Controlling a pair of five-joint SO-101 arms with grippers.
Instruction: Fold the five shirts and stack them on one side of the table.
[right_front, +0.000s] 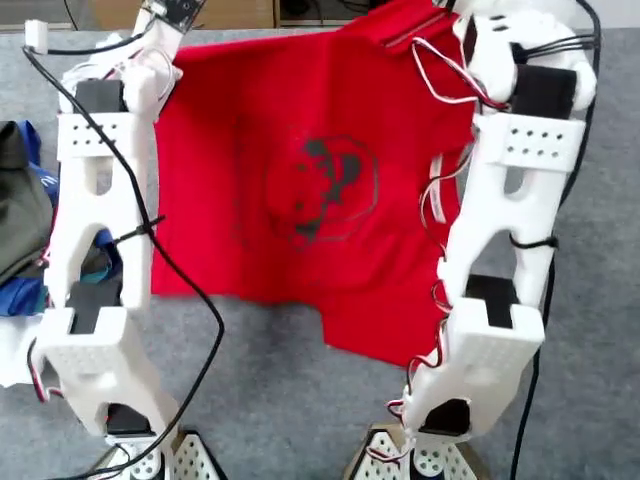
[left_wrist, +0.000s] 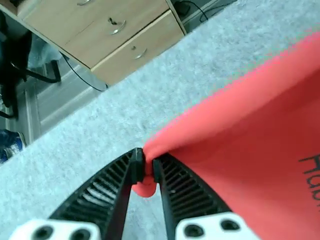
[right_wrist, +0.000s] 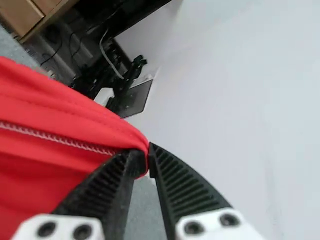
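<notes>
Grey fuzzy cloth covered the desk (right_front: 270, 400); a red shirt (right_front: 310, 190) lay spread over the middle of it, with a dark round picture on its chest. Two white arms stood over it, the left arm (right_front: 100, 200) along one side and the right arm (right_front: 510, 200) along the other. The left jaws were shut tight on one far corner of the red shirt, and a little bump of cloth poked out between them; the right jaws were pinched on the far edge at the other side, right by a seam. Its near edge lay flat on the desk.

A pile of other clothes (right_front: 20, 210) (dark green and blue ones) sat at the desk's edge beside the left arm; wooden drawers (left_wrist: 115, 30) stood behind the desk.

Things could go wrong from here, I think. Each set of jaws held only a tiny bit of cloth, so a quick pull might let it slip out; if one arm went faster than the other, the fold would come out crooked; the loose wires (right_front: 440, 70) on the right arm hung close to the cloth and might snag it.
</notes>
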